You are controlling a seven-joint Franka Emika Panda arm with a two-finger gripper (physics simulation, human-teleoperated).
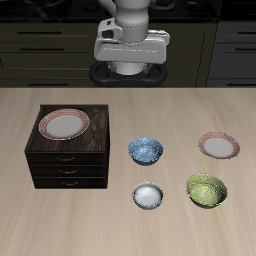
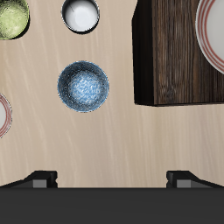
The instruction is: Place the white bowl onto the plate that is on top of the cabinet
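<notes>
The hand point(image 1: 131, 68) hangs high at the top centre of the exterior frame, above the back edge of the desk point(image 1: 120, 225) and well clear of everything on it; it holds nothing. In the wrist view its two fingertips point(image 2: 41, 178) show as dark tabs set wide apart, so the hand stands open. Nearest below it in the exterior frame, in the middle of the desk, sits the blue-and-white patterned bowl point(image 1: 147, 150), upright and alone. Just in front of that, toward the lower centre of the frame, is the white bowl point(image 1: 148, 195), small, plain and upright on the bare desk, touching nothing. Beside it, at the lower right of the frame, rests the larger yellow-green bowl point(image 1: 206, 190), and farther back at the right of the frame lies a pinker plate point(image 1: 219, 146) flat on the desk. At the left of the frame stands the cabinet point(image 1: 67, 160), dark brown wood with three drawers facing the desk's front edge, each with a small curved handle. On its top, toward the back left corner, lies the plate point(image 1: 64, 124), cream in the centre with a reddish striped rim, flat and bare. The white bowl is well apart from the cabinet, with open desk between them. The wrist view shows the same set: the cabinet's wood-grain top with the plate's rim partly cut by the frame edge, the patterned bowl, the white bowl and the yellow-green bowl.
</notes>
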